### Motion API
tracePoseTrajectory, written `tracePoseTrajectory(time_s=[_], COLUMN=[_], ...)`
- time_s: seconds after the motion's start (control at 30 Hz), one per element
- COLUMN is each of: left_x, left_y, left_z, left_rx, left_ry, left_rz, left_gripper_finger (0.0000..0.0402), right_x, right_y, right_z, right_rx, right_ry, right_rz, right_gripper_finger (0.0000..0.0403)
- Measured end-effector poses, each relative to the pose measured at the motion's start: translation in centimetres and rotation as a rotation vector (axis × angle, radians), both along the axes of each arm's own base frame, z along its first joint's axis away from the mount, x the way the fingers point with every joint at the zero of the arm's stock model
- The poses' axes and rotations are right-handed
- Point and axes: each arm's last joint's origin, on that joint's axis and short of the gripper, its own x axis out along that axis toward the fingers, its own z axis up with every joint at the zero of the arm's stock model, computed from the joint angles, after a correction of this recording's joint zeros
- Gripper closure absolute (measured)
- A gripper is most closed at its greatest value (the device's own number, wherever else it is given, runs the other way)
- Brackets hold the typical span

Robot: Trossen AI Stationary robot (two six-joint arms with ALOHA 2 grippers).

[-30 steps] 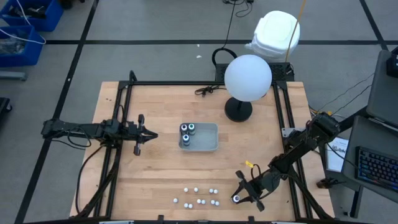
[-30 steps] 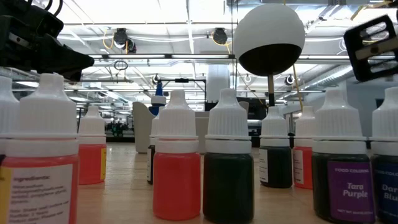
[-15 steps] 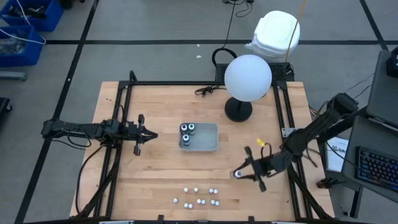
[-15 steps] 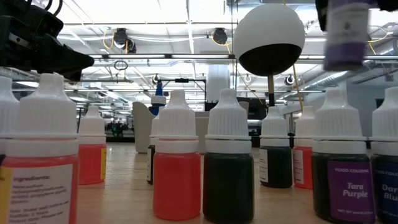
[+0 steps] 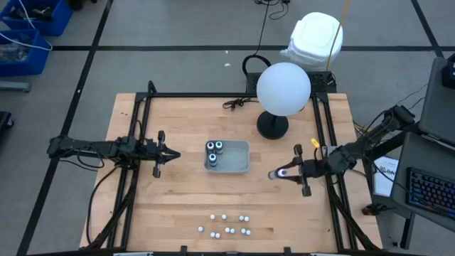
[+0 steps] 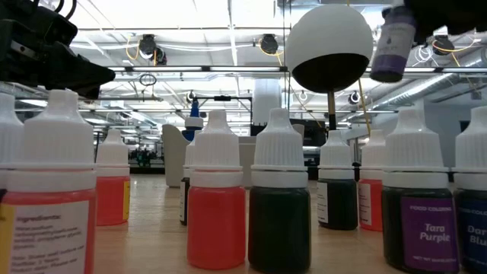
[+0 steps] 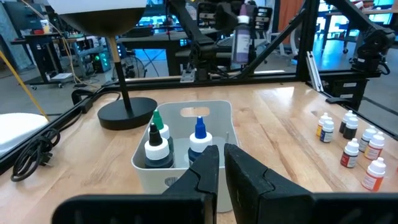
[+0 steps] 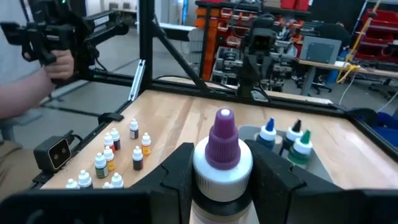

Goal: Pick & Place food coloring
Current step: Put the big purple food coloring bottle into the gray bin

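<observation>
So we've got the right gripper [image 5: 276, 174] up in the air just right of the tray [image 5: 238, 165], clamped on a purple-tipped bottle [image 8: 222, 149] with a purple label, looks like food coloring. In the tray sit what look like three bottles [image 7: 158, 148], hard to count from above. The remaining dropper bottles [image 5: 227, 225] are clustered near the table's front edge. The left gripper [image 5: 173, 153] waits just left of the tray, fingers nearly together, holding nothing.
</observation>
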Motion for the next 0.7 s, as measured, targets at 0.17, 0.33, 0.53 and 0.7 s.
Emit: tracePoseTrajectory(time_s=[0.17, 0.33, 0.53, 0.7], left_x=[0.0, 0.0, 0.0, 0.0], left_y=[0.0, 0.0, 0.0, 0.1], left_z=[0.0, 0.0, 0.0, 0.0], left_rx=[0.0, -0.012, -0.019, -0.019], left_ry=[0.0, 0.001, 0.002, 0.0], left_rz=[0.0, 0.001, 0.007, 0.019], left_gripper_finger=[0.0366, 0.0366, 0.0366, 0.0366], right_x=[-1.1, -1.8, -2.2, -2.2], right_y=[-1.2, -2.0, -2.6, -2.7], right_z=[-1.6, -3.1, -4.7, -5.2], right_rx=[0.042, 0.054, 0.085, 0.098], right_ry=[-0.014, -0.019, -0.001, 0.012], right_rz=[-0.045, -0.074, -0.111, -0.119], right_gripper_finger=[0.0294, 0.0294, 0.0294, 0.0294])
